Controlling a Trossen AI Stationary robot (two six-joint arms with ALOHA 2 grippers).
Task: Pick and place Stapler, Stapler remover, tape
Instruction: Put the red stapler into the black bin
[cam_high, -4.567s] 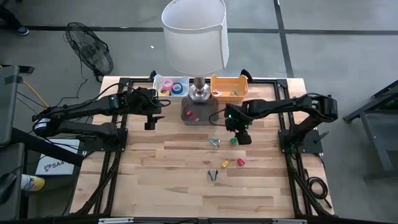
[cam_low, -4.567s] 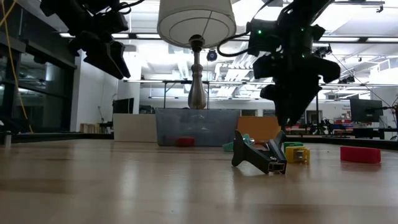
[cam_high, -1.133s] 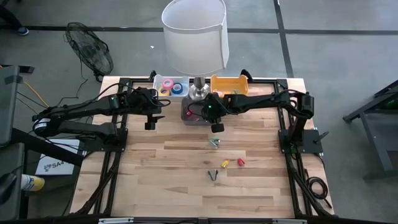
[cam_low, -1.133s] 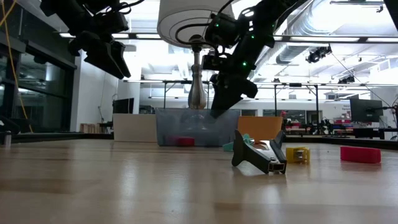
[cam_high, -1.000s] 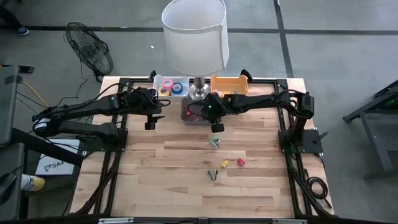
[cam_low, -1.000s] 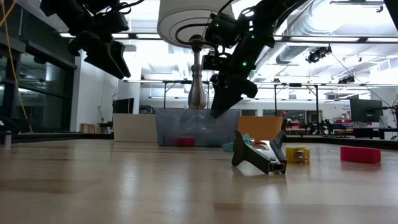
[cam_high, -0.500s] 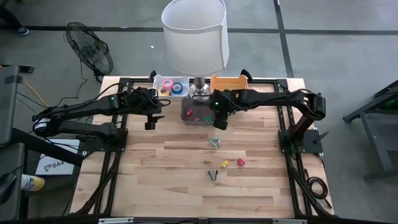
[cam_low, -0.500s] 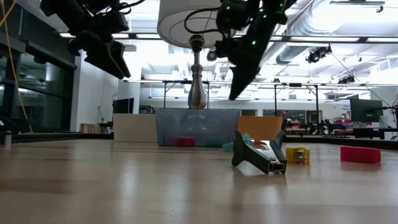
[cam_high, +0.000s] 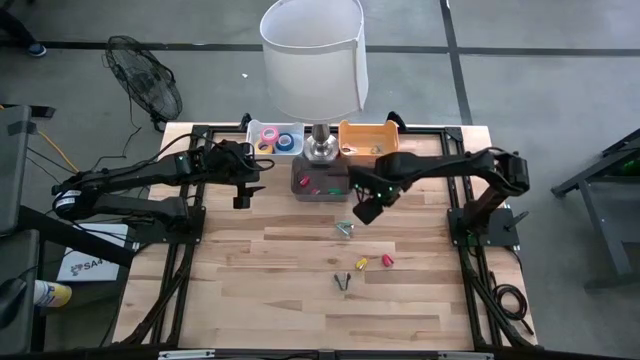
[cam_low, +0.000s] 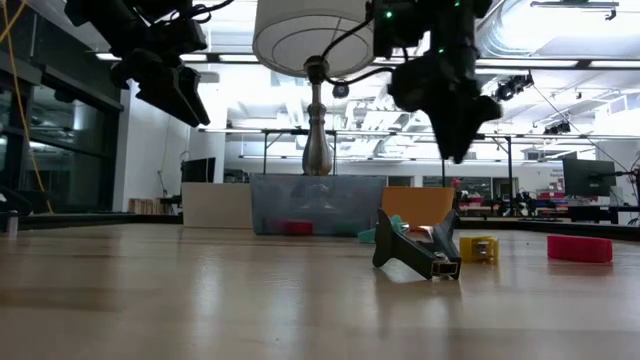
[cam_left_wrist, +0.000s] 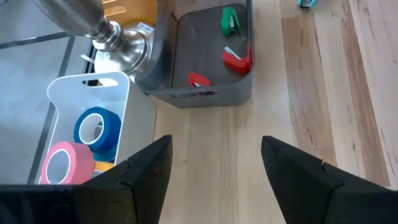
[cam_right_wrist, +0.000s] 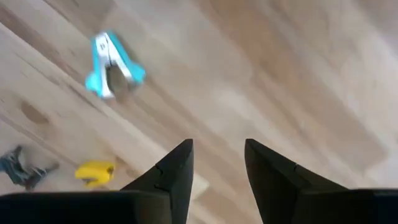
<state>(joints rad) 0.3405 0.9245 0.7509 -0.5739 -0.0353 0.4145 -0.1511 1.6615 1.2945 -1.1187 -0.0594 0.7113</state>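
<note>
Right hand (cam_high: 366, 211), fingers spread and empty, hangs just beside the grey bin (cam_high: 318, 194), apparently heading for the things still on the table.

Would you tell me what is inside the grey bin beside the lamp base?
The grey bin holds a green stapler and two red staplers, one at the near wall. The near wall hides the floor just behind it.

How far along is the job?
Done: tape in the white tray, three staplers in the grey bin. In hand: nothing; right gripper hangs open near the blue stapler remover. Left: that, yellow stapler, red stapler, remover. Left gripper waits open by the tray.
</note>
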